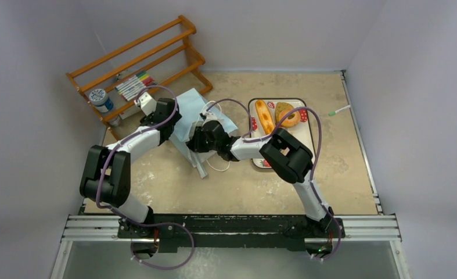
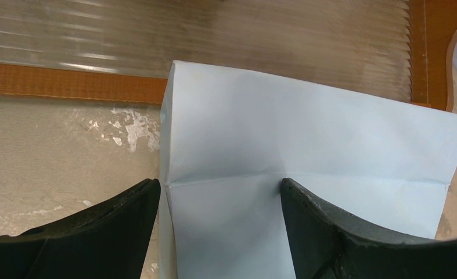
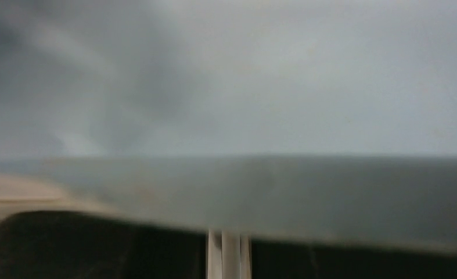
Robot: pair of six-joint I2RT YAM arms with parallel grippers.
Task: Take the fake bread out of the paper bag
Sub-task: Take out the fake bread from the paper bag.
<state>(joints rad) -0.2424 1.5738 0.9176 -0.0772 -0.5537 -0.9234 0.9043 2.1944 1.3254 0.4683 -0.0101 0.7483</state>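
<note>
The light blue paper bag (image 1: 186,129) lies flat on the table, left of centre. My left gripper (image 1: 166,114) stands open over its folded bottom end. In the left wrist view the left gripper (image 2: 220,183) has one finger beside the paper bag (image 2: 307,133) and the other over it. My right gripper (image 1: 205,137) is at the bag's mouth. The right wrist view is blurred: the right gripper (image 3: 229,238) has its fingers close together on a pale edge of the paper bag (image 3: 272,192). Fake bread lies on the tray: a long loaf (image 1: 265,116) and a donut (image 1: 290,118).
The white strawberry-print tray (image 1: 310,136) sits right of the bag. A wooden rack (image 1: 144,58) stands at the back left with markers (image 1: 134,85) and a jar (image 1: 101,100). Its lower rail (image 2: 69,81) runs just beyond the bag. A green-tipped pen (image 1: 339,110) lies far right.
</note>
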